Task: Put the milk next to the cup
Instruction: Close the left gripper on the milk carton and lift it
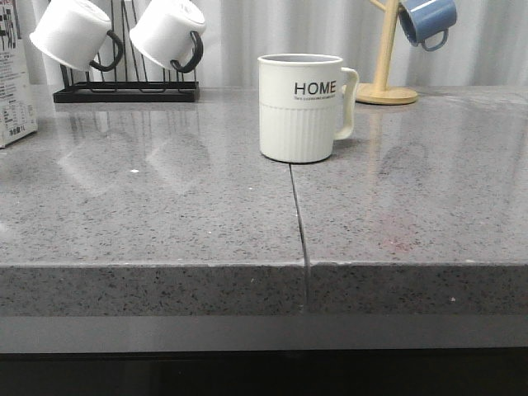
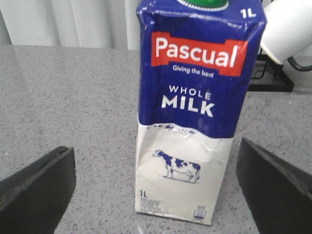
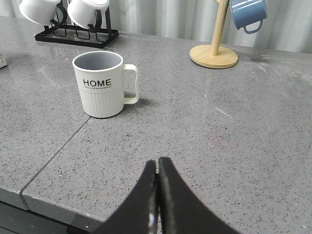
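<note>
The milk (image 2: 195,107) is a tall carton with a blue top and a cream-white base bearing a cow picture. It stands upright on the grey counter, and only its edge (image 1: 12,91) shows at the far left of the front view. My left gripper (image 2: 156,187) is open, facing the carton and apart from it. The cup (image 1: 299,107), a ribbed cream-white mug marked "HOME", stands mid-counter with its handle to the right. My right gripper (image 3: 157,168) is shut and empty, hovering near the counter's front edge, short of the cup (image 3: 101,84).
A black rack (image 1: 128,87) holding two white mugs with black handles stands at the back left. A wooden mug tree (image 1: 386,78) with a blue mug (image 1: 427,21) stands at the back right. A seam (image 1: 299,223) runs through the counter from the cup to the front edge.
</note>
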### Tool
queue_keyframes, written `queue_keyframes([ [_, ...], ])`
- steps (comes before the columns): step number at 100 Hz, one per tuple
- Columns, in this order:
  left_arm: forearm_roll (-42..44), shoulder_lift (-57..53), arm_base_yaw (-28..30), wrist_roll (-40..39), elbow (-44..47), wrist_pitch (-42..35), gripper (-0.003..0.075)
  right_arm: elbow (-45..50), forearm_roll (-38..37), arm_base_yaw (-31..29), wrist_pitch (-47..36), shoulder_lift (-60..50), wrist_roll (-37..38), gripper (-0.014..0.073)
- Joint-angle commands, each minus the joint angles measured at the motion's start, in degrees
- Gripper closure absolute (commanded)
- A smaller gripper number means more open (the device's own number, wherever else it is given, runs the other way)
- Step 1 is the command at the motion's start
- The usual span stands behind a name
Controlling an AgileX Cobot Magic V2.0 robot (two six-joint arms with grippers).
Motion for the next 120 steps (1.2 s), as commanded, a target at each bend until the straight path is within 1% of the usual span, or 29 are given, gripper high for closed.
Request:
queue_keyframes([
  [1, -0.30, -0.57, -0.87, -2.09, -1.97, -7.11, 0.0084, -1.50, -0.24, -0.02, -4.08, 0.61, -0.24, 0.0659],
  [8, -0.09, -0.19, -1.27, -2.92, -2.11, -8.53, 0.0085, -1.50, -0.24, -0.02, -4.08, 0.61, -0.24, 0.0659],
  [30, 2.62, 2.61, -1.27, -3.11, -5.40, -8.31, 0.0085, -1.50, -0.24, -0.02, -4.08, 0.61, -0.24, 0.0659],
  [52, 2.63, 5.11, -3.06, -3.24, -7.70, -8.38, 0.0085, -1.50, -0.24, -0.02, -4.08, 0.61, -0.24, 0.0659],
  [107, 2.63, 16.44, -2.81, -3.24, -16.59, -9.71, 0.0085, -1.50, -0.24, -0.02, -4.08, 0.61, -0.24, 0.0659],
  [114, 2.63, 16.83, -2.81, -3.24, -16.74, -10.74, 0.0114, -1.50, -0.24, -0.02, -4.08, 0.61, -0.24, 0.0659],
  [120, 2.63, 16.93, -2.81, -3.24, -16.74, -10.98, 0.0178, -1.50, -0.24, -0.02, -4.08, 0.61, -0.24, 0.0659],
])
